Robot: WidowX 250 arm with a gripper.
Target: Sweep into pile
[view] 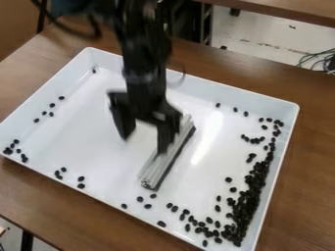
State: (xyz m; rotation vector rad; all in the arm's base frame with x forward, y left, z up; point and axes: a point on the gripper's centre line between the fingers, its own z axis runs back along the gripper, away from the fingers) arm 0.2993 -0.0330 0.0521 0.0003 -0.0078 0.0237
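Observation:
The black gripper [144, 145] hangs over the middle of the white tray [52, 142], blurred, its two fingers spread apart. Its right finger overlaps the upper left side of a long grey-white bar [154, 171]; whether they touch I cannot tell. The bar lies slanted on the tray floor, from centre right down towards the front. A dense pile of black beans [247, 203] runs along the tray's right side to the near right corner. Looser beans [148, 206] are strewn along the front edge, and small groups [52, 105] sit at the left.
Raised walls enclose the tray, which stands on a brown wooden table [307, 171]. Single beans lie near the far wall, one of them at the back left corner [93, 70]. Cables [321, 60] show beyond the table at the upper right.

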